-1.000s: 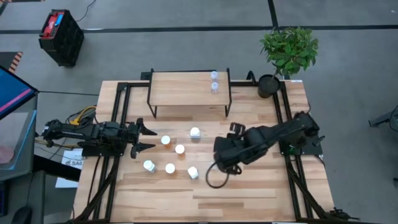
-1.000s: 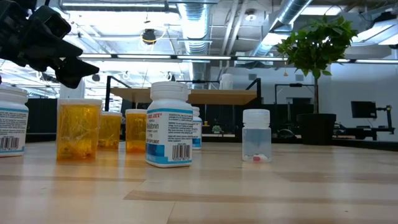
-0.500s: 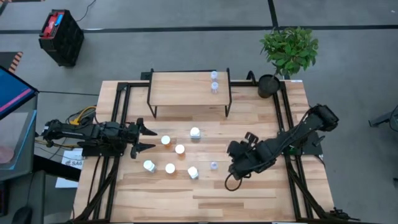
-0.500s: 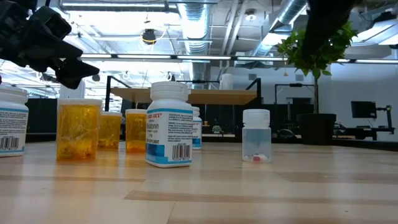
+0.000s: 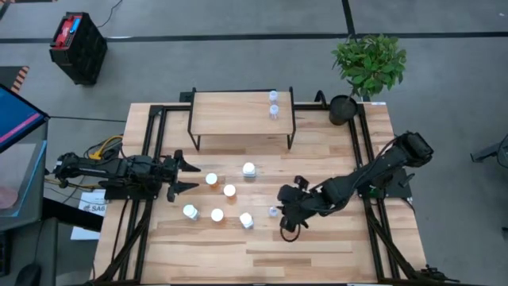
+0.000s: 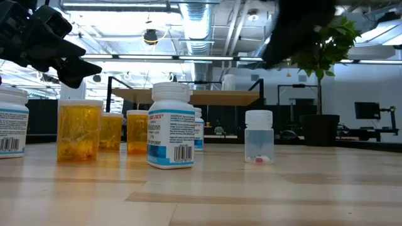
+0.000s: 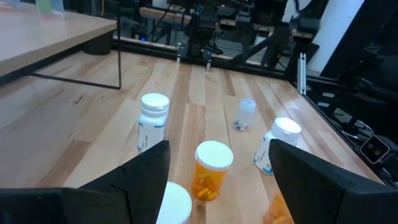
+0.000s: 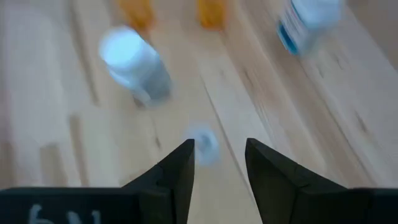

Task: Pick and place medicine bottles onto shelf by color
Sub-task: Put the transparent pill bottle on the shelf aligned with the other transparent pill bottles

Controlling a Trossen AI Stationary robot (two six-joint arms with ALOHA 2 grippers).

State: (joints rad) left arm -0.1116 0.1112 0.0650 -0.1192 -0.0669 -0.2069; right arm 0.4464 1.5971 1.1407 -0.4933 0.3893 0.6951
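The right gripper (image 5: 279, 216), jaws parted and empty, has swung in beside the clear bottle (image 5: 272, 211) (standing in front of the shelf (image 5: 238, 113)); the left gripper (image 5: 184, 176) waits open, unmoved.

Bare table (image 5: 333, 254) surrounds the clear bottle (image 5: 273, 211); white bottle (image 5: 246, 220) stands near.

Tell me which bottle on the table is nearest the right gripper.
The small clear bottle, standing alone right of the white and orange bottles, just ahead of the open right gripper; every other bottle on the table is farther left.
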